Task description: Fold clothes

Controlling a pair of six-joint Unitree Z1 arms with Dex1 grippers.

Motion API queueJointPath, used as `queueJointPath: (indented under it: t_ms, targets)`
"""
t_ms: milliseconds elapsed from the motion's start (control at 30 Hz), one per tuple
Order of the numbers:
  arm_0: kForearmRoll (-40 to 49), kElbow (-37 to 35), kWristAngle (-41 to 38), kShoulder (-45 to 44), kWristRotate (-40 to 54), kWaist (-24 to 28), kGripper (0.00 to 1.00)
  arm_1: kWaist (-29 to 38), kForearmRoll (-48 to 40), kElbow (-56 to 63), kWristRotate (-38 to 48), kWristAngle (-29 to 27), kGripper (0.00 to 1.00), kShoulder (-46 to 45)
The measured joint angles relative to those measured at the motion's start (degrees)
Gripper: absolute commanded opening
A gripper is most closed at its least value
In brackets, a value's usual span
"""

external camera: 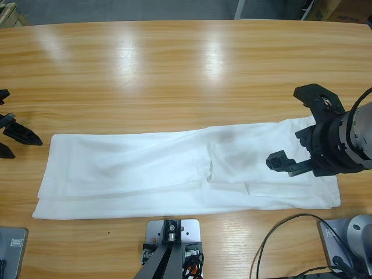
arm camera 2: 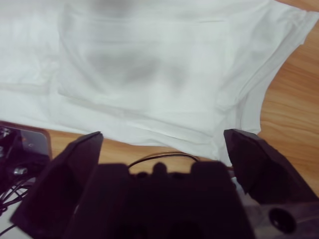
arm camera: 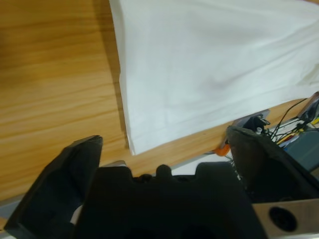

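Nearest the camera's edge of the wooden surface (external camera: 174, 64), the white T-shirt (external camera: 145, 168) lies folded lengthwise into a long, narrow band running across the near half of it. Its near edge shows stacked layers, one strip of cloth peeking out beneath the upper fold. The cloth is plain white and mostly flat, with soft creases gathering toward the middle. A faint grey smudge shows through the fabric right of centre, probably the chest lettering seen through a layer; it cannot be read. In the right wrist view the T-shirt (arm camera 2: 149, 69) shows a curved hem and a doubled seam at its end, with bare wood beyond.

At the band's right end, the right hand (external camera: 302, 131) hovers over the cloth, its two black jaws spread wide and holding nothing.

At the other end, the left hand (external camera: 14, 131) sits just off the shirt's left edge, over bare wood, only partly in the high view. The left wrist view shows its jaws wide apart and empty, with the T-shirt's (arm camera: 209, 69) square corner ahead of them.
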Motion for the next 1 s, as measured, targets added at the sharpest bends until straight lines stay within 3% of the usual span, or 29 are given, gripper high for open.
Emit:
queueJointPath:
  t_ms: [233,400,533,700,1000]
  targets:
    - [-1.73,1.86,0.00,-0.66,-13.71,-6.44,0.945,0.00,-0.12,1.23,0.22,0.00,1.000,2.22]
    - [-10.74,5.85,1.66,-1.18,-26.99,-17.37,0.950,0.00,-3.59,4.48,2.17,0.00,1.000,7.27]
    - [-17.10,8.36,5.44,-0.06,-35.51,-22.10,0.954,0.00,-9.74,7.84,2.58,1.09,1.000,11.40]
    - [-21.18,8.80,7.89,5.02,-40.84,-24.06,0.954,0.01,-15.57,10.40,2.59,3.79,1.000,15.34]
    - [-22.62,6.22,9.04,9.78,-45.83,-24.38,0.954,-1.90,-17.66,10.55,-0.68,5.29,1.000,16.76]
